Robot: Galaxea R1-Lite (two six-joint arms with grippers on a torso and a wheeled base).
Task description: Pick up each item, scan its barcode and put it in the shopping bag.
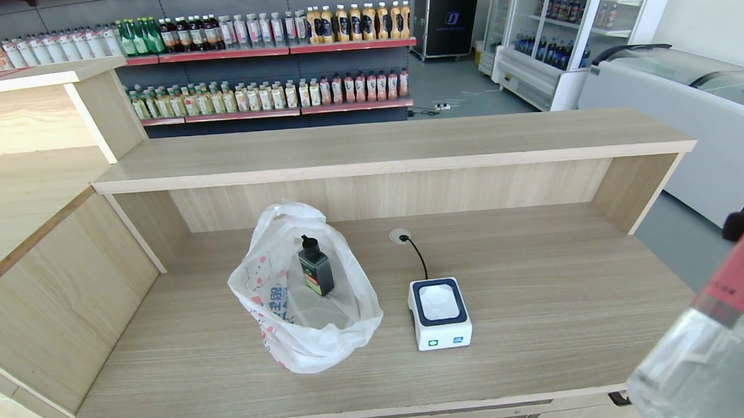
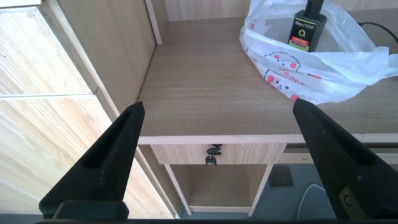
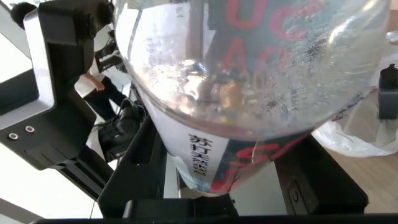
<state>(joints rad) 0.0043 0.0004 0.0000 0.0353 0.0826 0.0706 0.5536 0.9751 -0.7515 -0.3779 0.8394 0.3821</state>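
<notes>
— Clear plastic bottle with a red label [image 1: 711, 345], clamped in the right hand [image 3: 230, 180] off the tabletop's [image 1: 535, 277] right edge; left hand [image 2: 217, 109] wide, empty.
— Its slick curve may twist, misreading over the white box scanner [image 1: 439, 312]; the floppy white shopping bag [image 1: 270, 293] could snag it.

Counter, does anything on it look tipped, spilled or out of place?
Nothing stands out. The dark bottle stands upright in the bag, and the scanner sits flat beside it, nothing spilled.

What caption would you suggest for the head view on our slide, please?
Dark bottle already in the shopping bag, scanner beside it, clear bottle at near right edge.
</notes>
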